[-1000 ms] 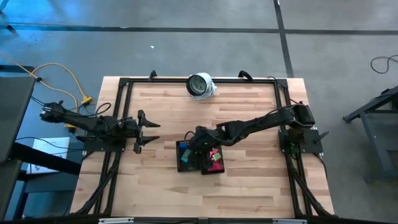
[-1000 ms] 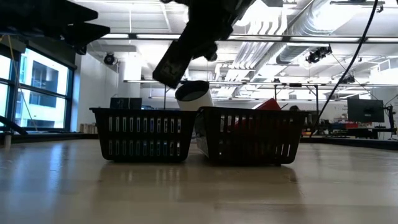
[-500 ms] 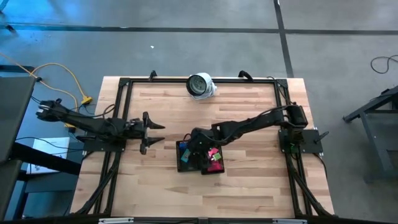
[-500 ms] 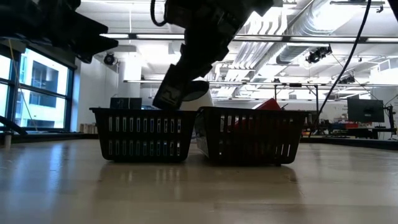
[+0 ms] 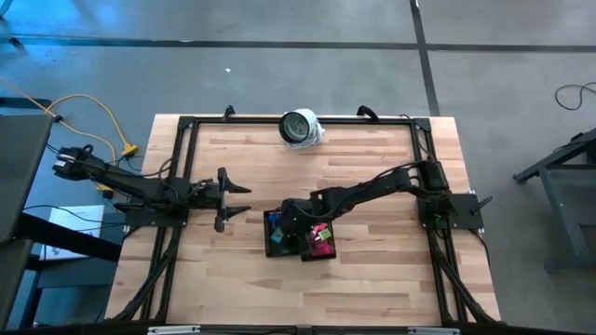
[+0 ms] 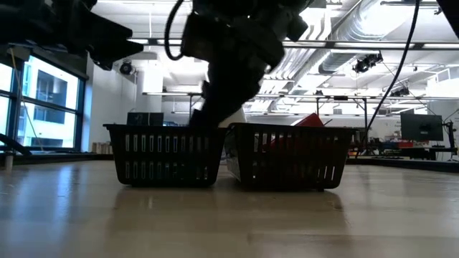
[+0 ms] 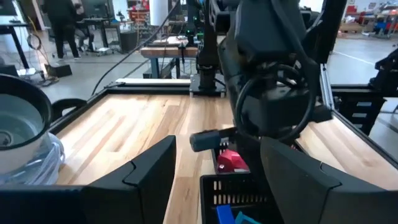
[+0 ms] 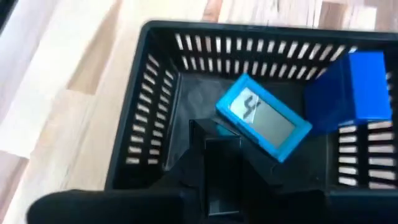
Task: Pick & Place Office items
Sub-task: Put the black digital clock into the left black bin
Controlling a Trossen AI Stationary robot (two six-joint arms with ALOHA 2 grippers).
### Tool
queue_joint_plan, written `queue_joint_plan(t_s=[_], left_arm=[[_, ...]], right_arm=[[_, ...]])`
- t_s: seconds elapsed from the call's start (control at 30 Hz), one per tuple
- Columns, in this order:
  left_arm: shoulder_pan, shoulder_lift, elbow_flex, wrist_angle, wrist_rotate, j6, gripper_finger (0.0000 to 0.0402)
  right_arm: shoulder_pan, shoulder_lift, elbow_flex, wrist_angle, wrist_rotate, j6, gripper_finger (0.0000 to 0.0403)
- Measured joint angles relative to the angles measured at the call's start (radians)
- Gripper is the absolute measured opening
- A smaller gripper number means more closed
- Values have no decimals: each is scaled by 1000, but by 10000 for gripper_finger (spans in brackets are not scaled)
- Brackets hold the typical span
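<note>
My right gripper [image 8: 214, 171], jaws closed, dips into the left black tray [image 8: 155, 87] beside blue pieces [image 8: 264, 118]; my left gripper [image 5: 228, 194] hovers nearby, jaws open.

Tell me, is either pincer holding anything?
Left pincer is open and empty. Right pincer, shut, reaches into the tray; whether it grips anything cannot be told.
</note>
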Motion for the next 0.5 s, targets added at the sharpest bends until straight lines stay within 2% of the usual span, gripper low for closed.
queue_joint_plan(t_s=[0.3,0.5], left_arm=[[62,-9,-21,11,16,-22,226],[109,-7,-31,17,87,-47,226]], right_arm=[[0,1,1,-11,-2,0,50],[0,0,1,-5,-11,0,63]])
